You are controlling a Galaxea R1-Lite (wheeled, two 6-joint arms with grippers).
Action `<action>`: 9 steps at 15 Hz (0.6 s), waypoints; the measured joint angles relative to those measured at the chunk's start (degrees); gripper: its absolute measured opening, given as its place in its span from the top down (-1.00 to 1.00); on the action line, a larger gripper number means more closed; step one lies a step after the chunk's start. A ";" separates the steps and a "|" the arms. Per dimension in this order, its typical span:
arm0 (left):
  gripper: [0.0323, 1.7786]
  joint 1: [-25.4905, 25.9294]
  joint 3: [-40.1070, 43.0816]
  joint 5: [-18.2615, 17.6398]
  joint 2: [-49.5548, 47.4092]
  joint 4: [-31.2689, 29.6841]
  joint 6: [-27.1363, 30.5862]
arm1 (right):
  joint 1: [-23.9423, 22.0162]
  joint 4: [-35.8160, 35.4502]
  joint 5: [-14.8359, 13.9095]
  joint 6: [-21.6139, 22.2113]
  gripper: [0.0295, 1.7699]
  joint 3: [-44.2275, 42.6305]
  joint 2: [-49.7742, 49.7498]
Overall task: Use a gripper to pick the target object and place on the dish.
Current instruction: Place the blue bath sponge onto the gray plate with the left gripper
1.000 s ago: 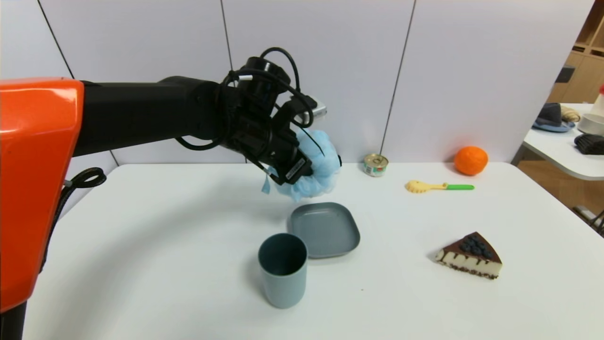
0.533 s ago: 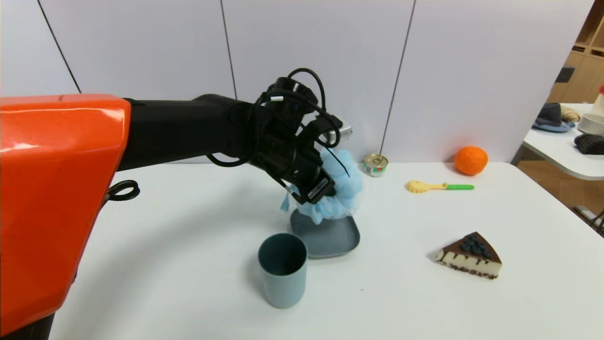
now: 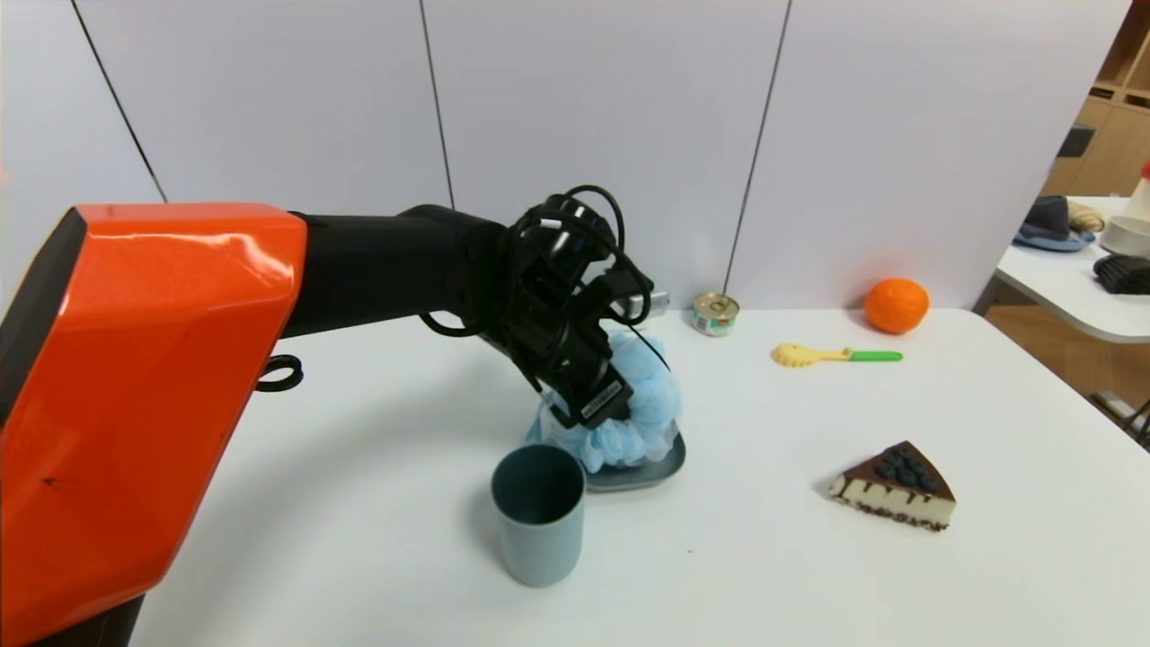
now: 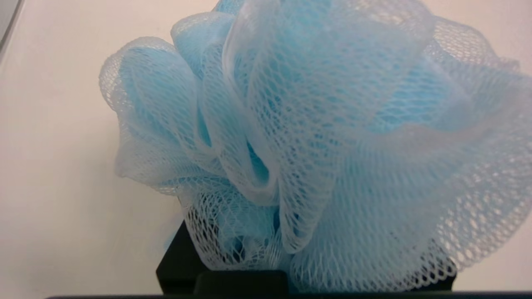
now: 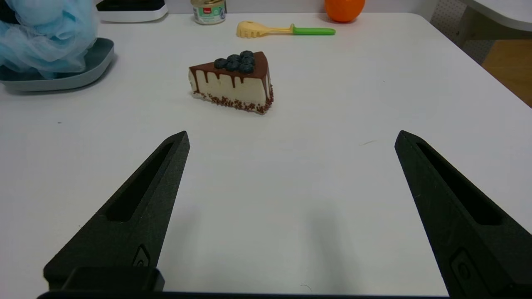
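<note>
The light-blue mesh pouf (image 3: 642, 404) is down on the grey-blue dish (image 3: 669, 460), covering most of it. My left gripper (image 3: 604, 406) is shut on the pouf from above and behind. In the left wrist view the pouf (image 4: 316, 137) fills the frame and hides the fingers. The right wrist view shows the pouf (image 5: 45, 37) resting inside the dish (image 5: 89, 66), off to the side. My right gripper (image 5: 293, 134) stands open over bare table near the front edge and is outside the head view.
A grey-blue cup (image 3: 537, 512) stands just in front of the dish. A cake slice (image 3: 894, 485) lies to the right. A small can (image 3: 715, 314), a yellow pasta spoon (image 3: 831, 356) and an orange ball (image 3: 896, 305) sit along the back.
My left gripper has carried the pouf forward and down, from above the table behind the dish onto the dish. The right gripper has not moved.
</note>
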 joint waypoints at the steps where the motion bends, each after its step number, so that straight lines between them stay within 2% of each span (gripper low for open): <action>1: 0.20 0.02 0.00 0.00 0.09 0.04 -0.02 | 0.00 -0.02 -0.01 0.02 -0.93 0.00 0.00; 3: 0.20 0.02 -0.10 -0.07 0.20 -0.11 -0.09 | 0.00 0.00 -0.01 0.02 -0.93 0.00 0.00; 6: -0.14 0.11 -0.13 -0.18 0.33 -0.10 -0.07 | 0.00 -0.02 -0.01 0.02 -0.93 0.00 0.00; 9: -0.40 0.22 -0.16 -0.20 0.27 -0.30 -0.09 | 0.02 -0.02 0.02 0.02 -0.93 0.00 0.00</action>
